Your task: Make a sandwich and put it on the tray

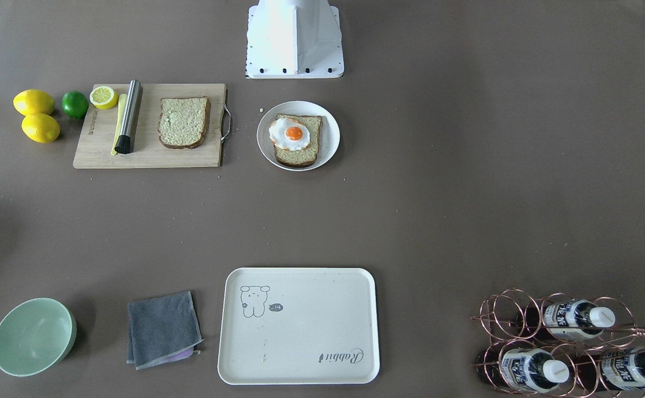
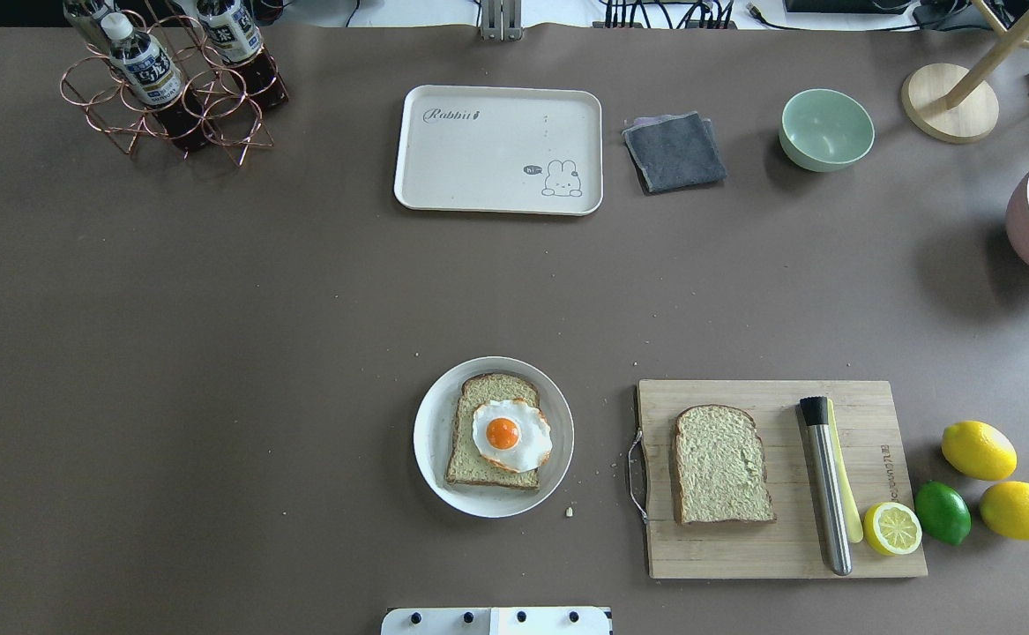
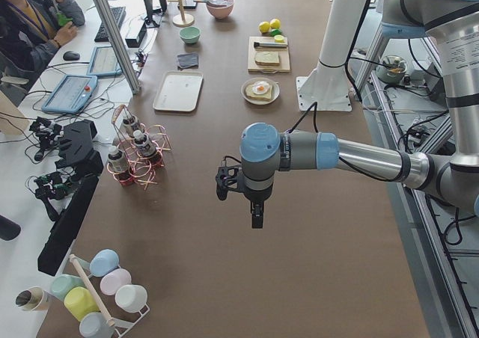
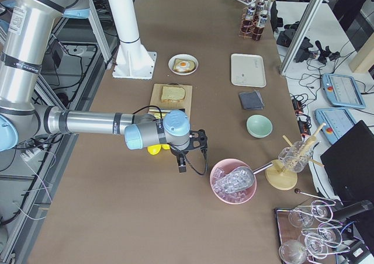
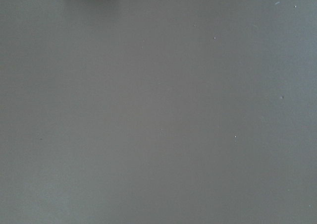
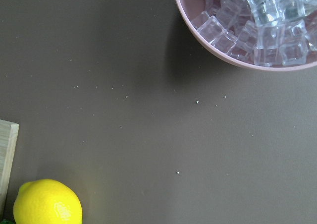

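The left end effector (image 3: 257, 217) hangs over bare desk (image 2: 214, 353); I cannot tell whether its fingers are apart. The plate (image 2: 433, 441) holds the bottom slice (image 2: 479, 467) and egg (image 2: 510, 435). The top slice (image 2: 722, 466) lies on the cutting board (image 2: 743, 556) and is best gripped at the crust and laid squarely over the yolk. The right end effector (image 4: 182, 166), equally unreadable, sits nearer. The tray (image 2: 479, 168) lies opposite.

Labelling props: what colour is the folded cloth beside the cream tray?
The folded square cloth is dark grey, lilac edge peeking beneath; best in exterior front-facing view.
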Tool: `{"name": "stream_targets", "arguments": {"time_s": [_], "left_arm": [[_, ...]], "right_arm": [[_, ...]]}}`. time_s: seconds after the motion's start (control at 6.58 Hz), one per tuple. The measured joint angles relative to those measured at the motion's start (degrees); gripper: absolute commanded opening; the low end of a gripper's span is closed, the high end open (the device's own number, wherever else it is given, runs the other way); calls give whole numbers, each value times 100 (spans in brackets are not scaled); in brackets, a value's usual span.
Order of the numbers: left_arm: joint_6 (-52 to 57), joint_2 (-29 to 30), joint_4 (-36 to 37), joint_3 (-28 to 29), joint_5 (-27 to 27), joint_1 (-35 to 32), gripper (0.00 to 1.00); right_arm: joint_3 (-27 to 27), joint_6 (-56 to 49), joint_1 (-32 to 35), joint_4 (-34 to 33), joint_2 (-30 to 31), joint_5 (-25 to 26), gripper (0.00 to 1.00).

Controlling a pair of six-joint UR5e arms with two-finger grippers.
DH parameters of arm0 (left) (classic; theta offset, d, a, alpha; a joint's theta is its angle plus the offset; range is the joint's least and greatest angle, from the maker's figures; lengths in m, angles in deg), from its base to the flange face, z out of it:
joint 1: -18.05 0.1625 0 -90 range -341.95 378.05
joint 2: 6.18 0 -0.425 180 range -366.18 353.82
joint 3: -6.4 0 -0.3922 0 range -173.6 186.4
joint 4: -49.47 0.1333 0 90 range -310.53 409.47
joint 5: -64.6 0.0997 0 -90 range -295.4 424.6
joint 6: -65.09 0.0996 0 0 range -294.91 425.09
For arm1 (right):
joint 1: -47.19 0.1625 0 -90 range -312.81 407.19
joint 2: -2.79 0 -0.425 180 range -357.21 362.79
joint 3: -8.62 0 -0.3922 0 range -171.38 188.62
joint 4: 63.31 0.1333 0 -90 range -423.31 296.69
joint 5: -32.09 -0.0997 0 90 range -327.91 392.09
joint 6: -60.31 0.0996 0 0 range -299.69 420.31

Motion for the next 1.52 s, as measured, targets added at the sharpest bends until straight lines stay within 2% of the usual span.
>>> {"name": "stream_targets", "arguments": {"time_s": [0.91,1.22,1.52], "left_arm": [[-17,3,-90,-13,-1,-4,98],[-19,6,-108,-14,-1,-5,98],[-15,14,-114,-13,-1,-5,98]], "right_arm": [[25,39,0,59,71,31,99],[47,505,-2,291,18,25,99],[65,1333,-80,812,-40,-17,99]]}}
